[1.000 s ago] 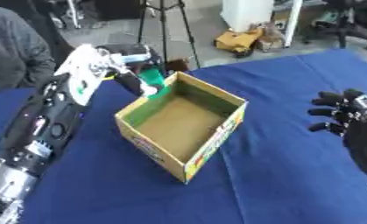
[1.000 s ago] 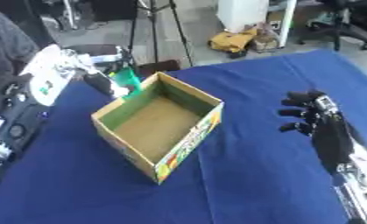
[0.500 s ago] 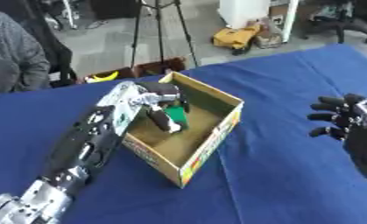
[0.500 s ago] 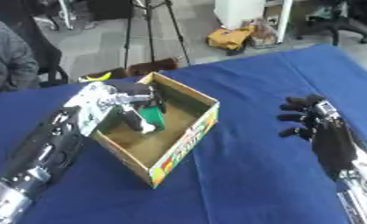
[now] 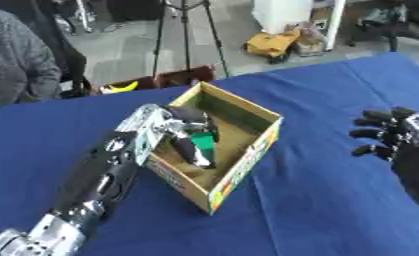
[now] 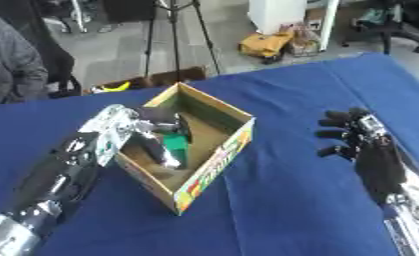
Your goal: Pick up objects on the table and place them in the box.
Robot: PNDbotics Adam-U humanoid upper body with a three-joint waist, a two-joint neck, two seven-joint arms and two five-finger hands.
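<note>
inside the box [image 5: 247,150], left hand [image 5: 182,131] with fingers curled round a green object [image 5: 203,144].

Stereo head pair, both eyes angled down from above and behind the left hand [image 5: 182,131], close range, shared field: box [image 5: 247,150], blue table [image 5: 317,210], right hand [image 6: 357,140] opposite

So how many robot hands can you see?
2. The left hand is down inside the cardboard box, its fingers curled round a green object. The right hand hangs open above the blue table, off to the right of the box.
</note>
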